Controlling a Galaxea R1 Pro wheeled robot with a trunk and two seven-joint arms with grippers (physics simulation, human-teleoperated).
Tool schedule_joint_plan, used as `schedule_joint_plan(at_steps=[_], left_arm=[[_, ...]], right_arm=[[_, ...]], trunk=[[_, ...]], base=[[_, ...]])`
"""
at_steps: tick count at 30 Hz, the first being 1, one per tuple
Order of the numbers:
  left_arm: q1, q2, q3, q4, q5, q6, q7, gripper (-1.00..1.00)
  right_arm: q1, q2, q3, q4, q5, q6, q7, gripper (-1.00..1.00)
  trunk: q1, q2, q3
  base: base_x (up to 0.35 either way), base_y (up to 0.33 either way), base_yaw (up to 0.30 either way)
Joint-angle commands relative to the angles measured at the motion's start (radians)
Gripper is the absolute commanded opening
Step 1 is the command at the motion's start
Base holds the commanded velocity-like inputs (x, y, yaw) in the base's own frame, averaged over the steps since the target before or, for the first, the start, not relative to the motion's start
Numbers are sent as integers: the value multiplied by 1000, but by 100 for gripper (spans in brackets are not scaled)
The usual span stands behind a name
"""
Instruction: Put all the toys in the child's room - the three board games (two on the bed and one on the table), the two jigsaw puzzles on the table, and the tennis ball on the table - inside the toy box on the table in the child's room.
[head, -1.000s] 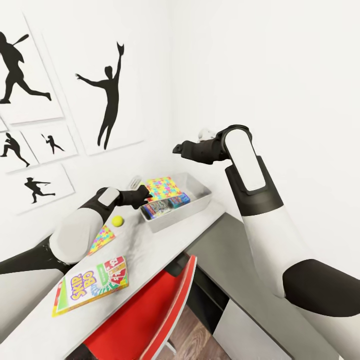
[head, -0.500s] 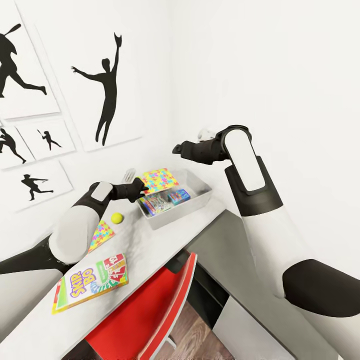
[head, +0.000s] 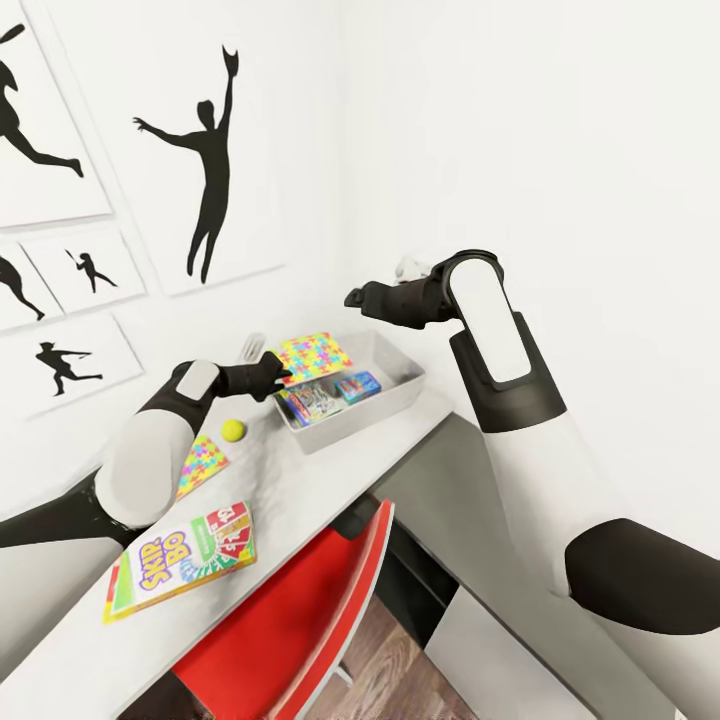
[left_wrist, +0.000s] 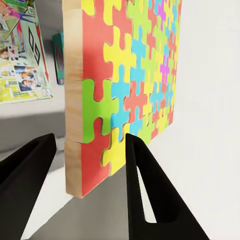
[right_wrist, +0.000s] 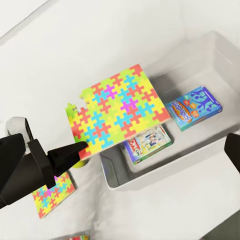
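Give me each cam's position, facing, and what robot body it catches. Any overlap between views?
Head: high, looking down over table; both arms, left end effector holding large jigsaw puzzle.
Left wrist: along two black fingers straddling puzzle edge.
Right wrist: above, looking down into toy box; left end effector in frame.
Shared: all see large puzzle and toy box games.
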Motion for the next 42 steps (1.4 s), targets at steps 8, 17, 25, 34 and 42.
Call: schedule_joint_plan(at_steps=[8, 17, 25, 34, 42], left_arm=[[-2, 24, 7, -5, -5, 6, -3, -100], [-2, 25, 3, -5, -6, 6, -4, -100], [-3, 15, 1, -4, -5, 0, -4, -100], [-31, -25, -1, -3, -6, -8, -4, -100], [-39, -45, -2, -3, -9, -51, 0, -100]], right_arm=[[-1, 0, 1, -2, -9, 4, -10, 100], [1, 0, 2, -2, -10, 4, -10, 100], [3, 0, 3, -5, -10, 4, -10, 100], [2, -1, 3, -53, -10, 11, -10, 100], [2, 0, 3, -90, -11, 7, -10, 100]], trunk=[[1, -2, -15], [1, -2, -30], [1, -2, -43], [1, -2, -58], [1, -2, -71]], base=[[0, 0, 0], [0, 0, 0], [0, 0, 0], [0, 0, 0], [0, 0, 0]])
